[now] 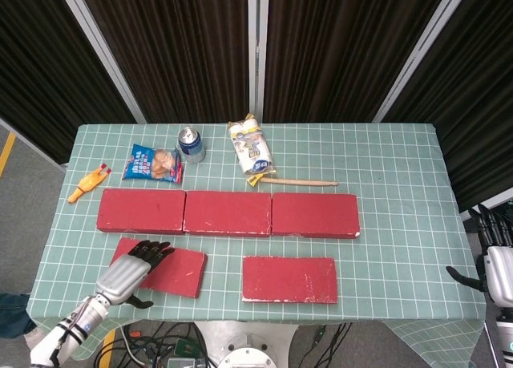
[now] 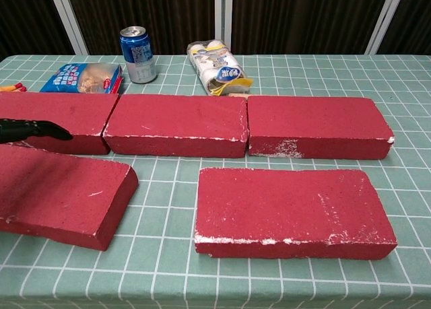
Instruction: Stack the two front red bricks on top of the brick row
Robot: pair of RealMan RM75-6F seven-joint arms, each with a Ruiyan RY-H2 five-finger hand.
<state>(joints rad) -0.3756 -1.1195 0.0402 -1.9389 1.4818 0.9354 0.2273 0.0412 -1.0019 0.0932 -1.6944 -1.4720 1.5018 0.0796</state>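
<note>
Bricks fill the middle of the green gridded table [image 1: 385, 159] in the head view: a row of three red bricks [image 1: 228, 213] laid end to end, with the two front bricks nearer the robot. The front left brick [image 1: 172, 270] lies slightly askew just before the row's left end, and the front right brick [image 1: 289, 279] lies square before the row's right half, well apart from its neighbour. The left hand [image 1: 128, 273] sits over the near left corner of the front left brick, its dark fingers spread and held forward above the top face, gripping nothing. The right hand [image 1: 498, 265] hangs off the table's right edge, fingers apart and holding nothing. Behind the row stand a blue can [image 1: 190, 143], a blue snack bag [image 1: 154, 163], a wrapped packet [image 1: 251, 149], a wooden stick [image 1: 298, 181] and a yellow toy [image 1: 88, 183]. From the chest view, only dark fingertips [image 2: 30, 130] of the left hand show at the left edge, above the front left brick [image 2: 67, 191]; the front right brick [image 2: 289, 211] lies flat before the row [image 2: 178, 124], and the right hand is out of this view.
</note>
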